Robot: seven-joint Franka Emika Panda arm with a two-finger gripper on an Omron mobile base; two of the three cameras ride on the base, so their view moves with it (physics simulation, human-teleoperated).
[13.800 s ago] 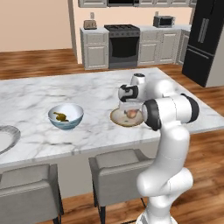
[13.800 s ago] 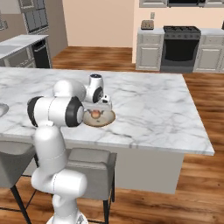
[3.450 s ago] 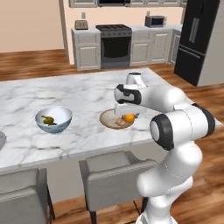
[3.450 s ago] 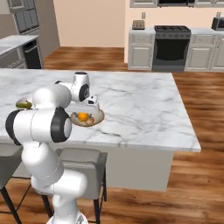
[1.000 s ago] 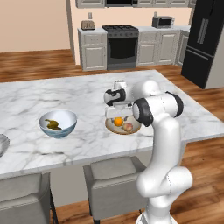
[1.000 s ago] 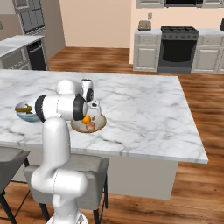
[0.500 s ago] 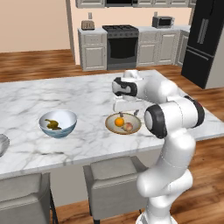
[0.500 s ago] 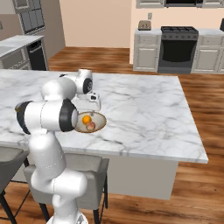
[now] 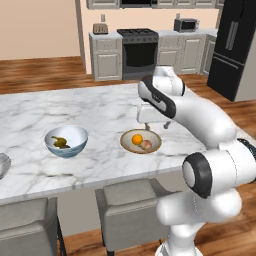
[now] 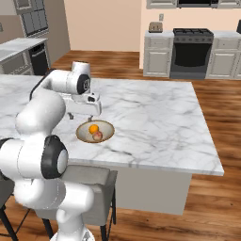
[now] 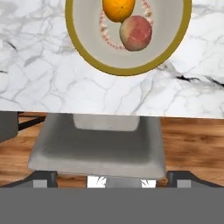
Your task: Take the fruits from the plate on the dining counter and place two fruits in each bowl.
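Now the end effector (image 9: pixel 150 116) has lifted (jaws wide) off the orange (image 9: pixel 137 139).

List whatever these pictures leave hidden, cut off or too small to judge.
- Plate: left base view, cut by the left edge; whether any fruit remains on it is unseen.
- Blue-white bowl: left base view, its contents are small dark-yellow shapes; which fruits, and how many, cannot be told.
- Orange: hand view, its top is cut by the upper edge.
- Tan bowl: hand view, its rim is cut by the upper edge.
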